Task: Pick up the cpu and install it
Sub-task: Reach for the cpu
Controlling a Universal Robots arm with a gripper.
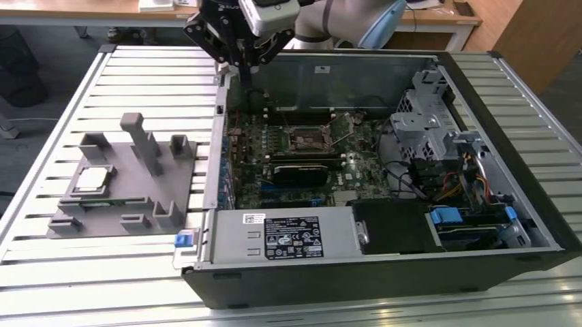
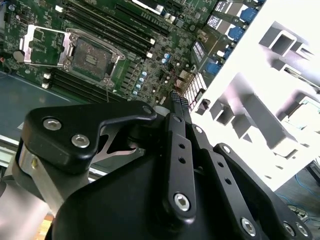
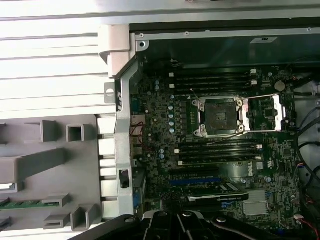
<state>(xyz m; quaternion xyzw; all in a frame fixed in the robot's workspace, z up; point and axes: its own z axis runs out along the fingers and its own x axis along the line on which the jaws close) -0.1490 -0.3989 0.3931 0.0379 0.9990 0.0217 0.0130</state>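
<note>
- Claw (image 1: 242, 67) hangs closed and empty over the far corner of the computer case (image 1: 382, 286), on the exterior view's left side of that case; in the second wrist view its fingertips (image 2: 176, 100) meet with nothing between them.
- At the exterior view's left, a grey holder (image 1: 118, 221) with upright posts lies on the slatted table (image 1: 54, 102).
- On that holder's left part rests the cpu (image 1: 93, 178), flat, silver top upward, well apart from the claw.
- Just in front of the cpu a green memory stick (image 1: 102, 202) lies in a slot of the same holder.
- Right of the holder stands the case, open at the top, with the motherboard (image 1: 272, 153) on its floor.
- Near the board's middle sits the socket (image 1: 304, 141), seen in both wrist views (image 3: 218, 116) (image 2: 91, 56) with its contacts exposed and its cover plate (image 3: 265, 112) folded back beside it.
- A labelled power supply (image 1: 282, 235) fills the near side.
- A metal drive cage (image 1: 427, 126) stands at the right.
</note>
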